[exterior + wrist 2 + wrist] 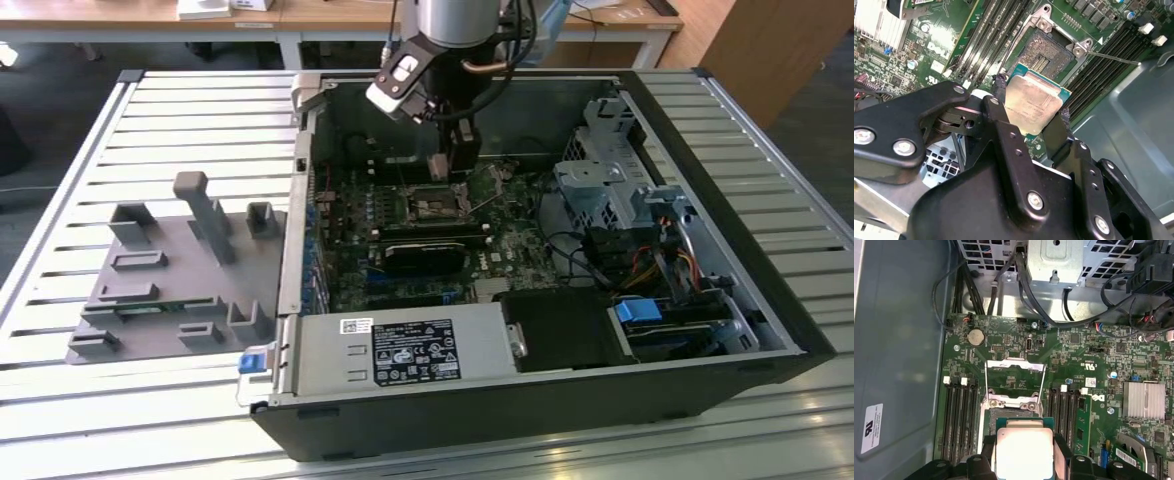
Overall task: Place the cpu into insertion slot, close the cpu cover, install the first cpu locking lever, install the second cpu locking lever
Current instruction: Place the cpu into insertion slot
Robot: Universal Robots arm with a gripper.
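My gripper [1031, 101] is shut on the cpu [1034, 107], a square chip with a dull silvery top and green edge, one black finger on each of two opposite sides. The cpu hangs level just above the insertion slot [1046, 52], a dark square socket with a metal rim on the green board. In the first wrist view the cpu [1023, 455] sits between the fingers, over the near part of the insertion slot [1013, 414]. The cpu cover [1014, 366] is swung open beyond its hinge. In the exterior view the gripper [458, 160] hovers over the insertion slot [438, 203] inside the open computer case.
Long black memory slots [959, 417] flank the socket on both sides. A thin metal lever rod [1114, 57] sticks out beside the socket. A drive cage [601, 170] and cables [641, 265] lie on the exterior view's right. A grey fixture plate [174, 270] lies outside the case.
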